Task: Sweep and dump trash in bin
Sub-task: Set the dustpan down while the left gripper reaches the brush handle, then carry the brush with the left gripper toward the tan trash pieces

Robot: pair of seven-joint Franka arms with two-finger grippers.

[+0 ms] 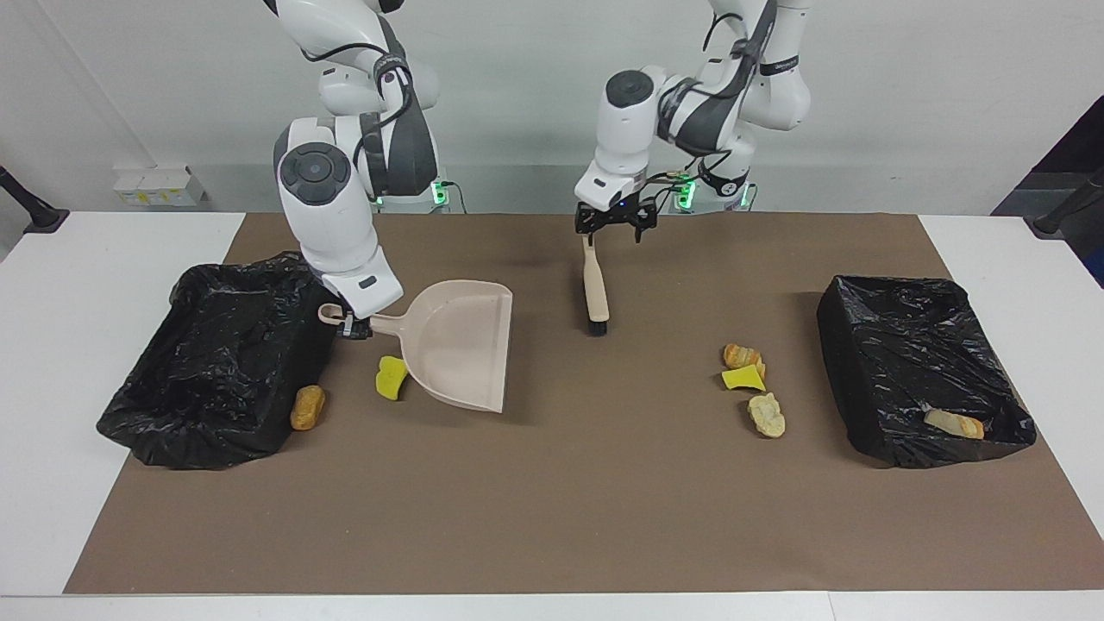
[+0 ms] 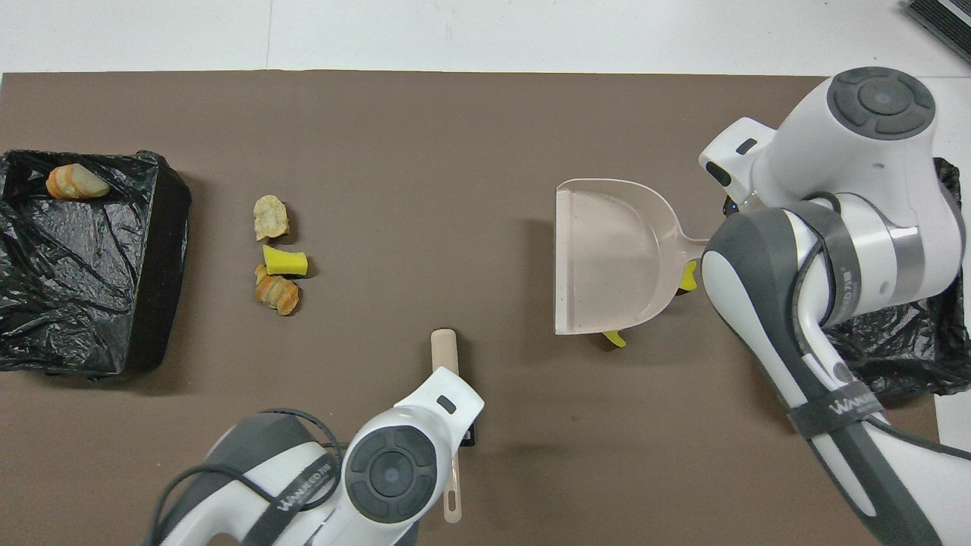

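On the brown mat [image 1: 552,483], the right gripper [image 1: 348,326] is clamped tight on the handle of the dustpan [image 1: 457,349], which is tilted above a yellow sponge piece [image 1: 391,378]; a brown bread lump [image 1: 307,407] lies just beside the bin [image 1: 216,371] at the right arm's end. The left gripper [image 1: 614,222], jaws spread wide and holding nothing, hangs over the handle of the brush [image 1: 593,285]. Near the other bin [image 1: 914,362], two bread lumps [image 1: 742,354] [image 1: 767,415] flank a yellow sponge chunk [image 1: 743,378]. One bread piece [image 1: 953,423] lies inside that bin.
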